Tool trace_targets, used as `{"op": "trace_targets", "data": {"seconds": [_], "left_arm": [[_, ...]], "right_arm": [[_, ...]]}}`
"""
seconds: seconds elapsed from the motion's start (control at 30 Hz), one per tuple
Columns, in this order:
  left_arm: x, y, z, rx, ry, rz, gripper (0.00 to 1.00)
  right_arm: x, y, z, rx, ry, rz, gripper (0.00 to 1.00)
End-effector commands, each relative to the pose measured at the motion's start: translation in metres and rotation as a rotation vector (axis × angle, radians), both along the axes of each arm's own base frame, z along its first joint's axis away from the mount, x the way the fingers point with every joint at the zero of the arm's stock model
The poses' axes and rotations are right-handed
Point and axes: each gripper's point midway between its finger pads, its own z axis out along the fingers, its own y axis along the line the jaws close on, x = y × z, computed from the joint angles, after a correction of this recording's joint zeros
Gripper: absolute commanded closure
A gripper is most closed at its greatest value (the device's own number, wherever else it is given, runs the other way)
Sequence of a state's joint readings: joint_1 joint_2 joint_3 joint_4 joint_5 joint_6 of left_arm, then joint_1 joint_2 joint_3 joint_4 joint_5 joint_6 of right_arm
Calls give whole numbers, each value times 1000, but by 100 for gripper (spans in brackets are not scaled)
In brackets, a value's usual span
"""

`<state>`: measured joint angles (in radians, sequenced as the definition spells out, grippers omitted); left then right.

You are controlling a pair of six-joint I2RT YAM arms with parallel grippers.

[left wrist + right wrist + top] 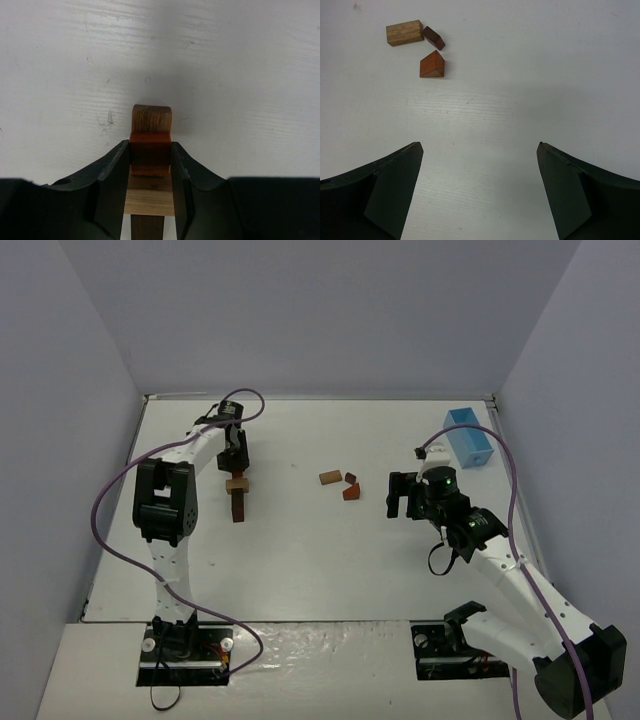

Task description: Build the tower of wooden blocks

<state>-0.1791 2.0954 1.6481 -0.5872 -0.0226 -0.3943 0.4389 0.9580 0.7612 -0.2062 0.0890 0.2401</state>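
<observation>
The left pincer [150, 162] pinches a red block [150, 147] in the narrow tower [238, 502] standing left of centre on the surface [300, 570], the right pincer [480, 170] hangs spread near three loose blocks [431, 65], and a skewed release or sideways tug would likely topple it.

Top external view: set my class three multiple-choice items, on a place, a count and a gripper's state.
1. Where does the light blue box stand? A) at the table's far right B) beside the tower C) between the arm bases
2. How many loose wood blocks lie mid-table? A) one B) three C) five
3. The right gripper is: A) shut on a wedge B) shut on the box C) open, empty
Answers: 1 A, it sits by the far right corner. 2 B, one tan, one dark, one reddish-brown. 3 C, its jaws stand wide with nothing between.
</observation>
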Motion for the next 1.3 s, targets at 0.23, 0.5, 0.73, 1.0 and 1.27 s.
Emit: {"op": "trace_targets", "data": {"seconds": [0.23,0.5,0.73,1.0,1.27], "left_arm": [[1,2,30,-10,-61,-16,87],[4,3,27,-10,-58,-19,77],[9,2,26,-9,-60,-22,75],[14,2,25,-7,-65,-29,71],[18,2,21,-9,-64,-30,69]], "right_arm": [[8,4,22,40,-71,-1,5],[8,5,22,41,-73,3,5],[8,5,23,42,-72,5,5],[8,5,21,40,-66,8,5],[8,6,19,40,-63,6,5]]}}
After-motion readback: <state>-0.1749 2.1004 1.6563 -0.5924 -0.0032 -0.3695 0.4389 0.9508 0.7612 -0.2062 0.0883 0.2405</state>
